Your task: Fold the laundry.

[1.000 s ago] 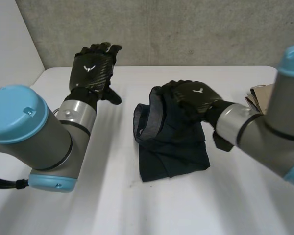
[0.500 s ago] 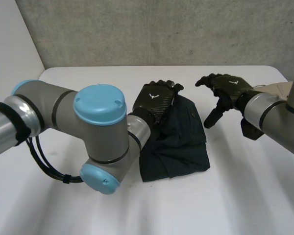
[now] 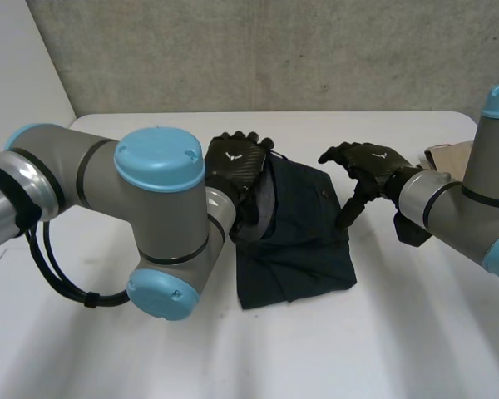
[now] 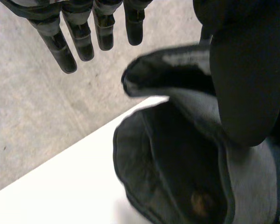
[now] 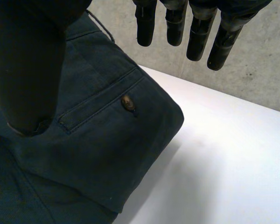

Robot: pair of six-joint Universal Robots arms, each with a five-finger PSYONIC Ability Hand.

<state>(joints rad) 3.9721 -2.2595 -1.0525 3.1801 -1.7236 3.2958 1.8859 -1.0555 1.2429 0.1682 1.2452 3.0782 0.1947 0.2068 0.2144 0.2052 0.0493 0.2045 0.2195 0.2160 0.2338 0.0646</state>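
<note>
On the white table (image 3: 416,332), near its middle, lies a folded dark-blue garment (image 3: 295,249). Its long axis runs near to far, and the buttoned pocket (image 5: 127,102) is toward the far end. At its far left corner rests the left hand (image 3: 233,162), fingers straight, with the raised waistband (image 4: 123,168) against its thumb. Just beside the far right corner the right hand (image 3: 374,158) hovers, fingers relaxed, holding nothing.

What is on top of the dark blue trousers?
The left hand lies on the trousers at their upturned waistband; the cloth beneath it is hidden. The right hand is at their other side.
</note>
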